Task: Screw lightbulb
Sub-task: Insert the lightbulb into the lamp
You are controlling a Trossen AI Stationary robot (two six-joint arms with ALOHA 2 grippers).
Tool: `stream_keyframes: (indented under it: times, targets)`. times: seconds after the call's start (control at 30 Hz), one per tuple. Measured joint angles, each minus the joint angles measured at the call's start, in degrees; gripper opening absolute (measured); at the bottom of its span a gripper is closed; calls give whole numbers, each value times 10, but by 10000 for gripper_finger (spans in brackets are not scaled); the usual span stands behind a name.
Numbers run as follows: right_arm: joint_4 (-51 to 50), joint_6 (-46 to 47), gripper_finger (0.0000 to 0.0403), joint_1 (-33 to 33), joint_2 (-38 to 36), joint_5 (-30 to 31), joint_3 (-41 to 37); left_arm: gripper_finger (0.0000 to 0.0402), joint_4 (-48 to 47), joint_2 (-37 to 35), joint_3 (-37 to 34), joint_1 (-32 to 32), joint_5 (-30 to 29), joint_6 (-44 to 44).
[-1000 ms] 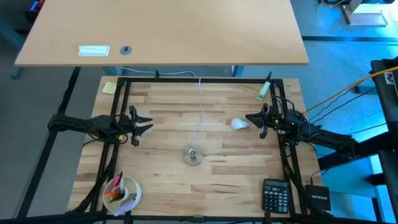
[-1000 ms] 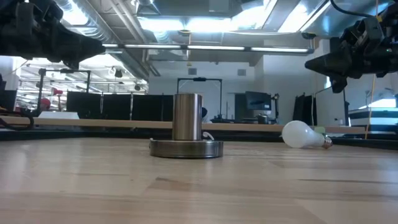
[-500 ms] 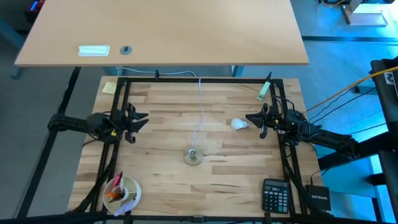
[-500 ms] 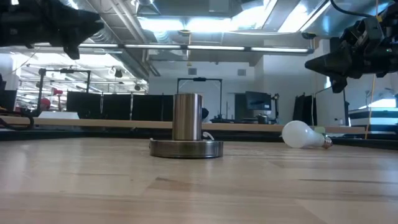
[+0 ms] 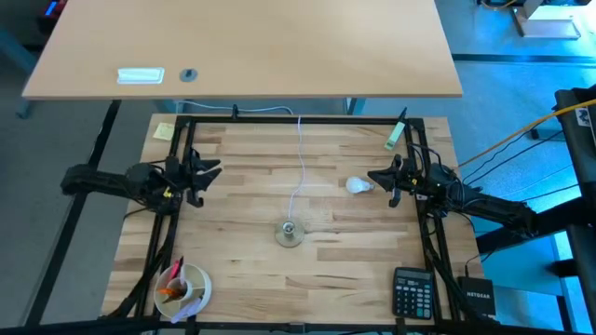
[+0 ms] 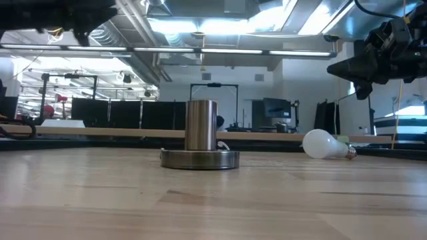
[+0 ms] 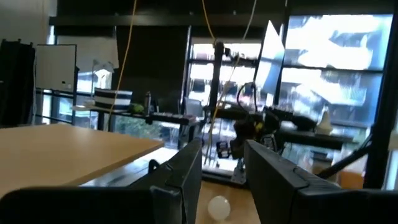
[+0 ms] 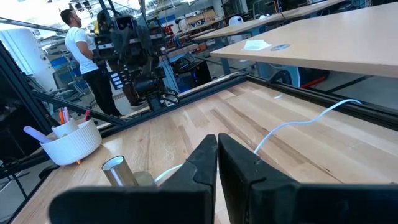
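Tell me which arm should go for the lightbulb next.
Right. The right hand hangs just beside the lightbulb, which lies on its side on the table. The left hand is at the far side, well beyond the socket base.

Left gripper (image 5: 209,175) raised at left table edge, fingers parted. Right gripper (image 5: 380,181) raised opposite, fingers pressed together.

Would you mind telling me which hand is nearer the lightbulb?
The right hand sits just beside the lightbulb, not touching it. The left hand waits far across the table.
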Motion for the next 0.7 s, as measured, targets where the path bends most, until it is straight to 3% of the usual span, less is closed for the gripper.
stream_keyframes:
  times: [0.27,0.5,0.7]
  targets:
    - [0,0,19,0,0,3,0,111,-3,283,157,27,-1,22]
    - [0,0,19,0,0,6,0,111,-3,537,348,79,-1,44]
    - [0,18,19,0,0,6,0,111,0,699,501,103,-1,113]
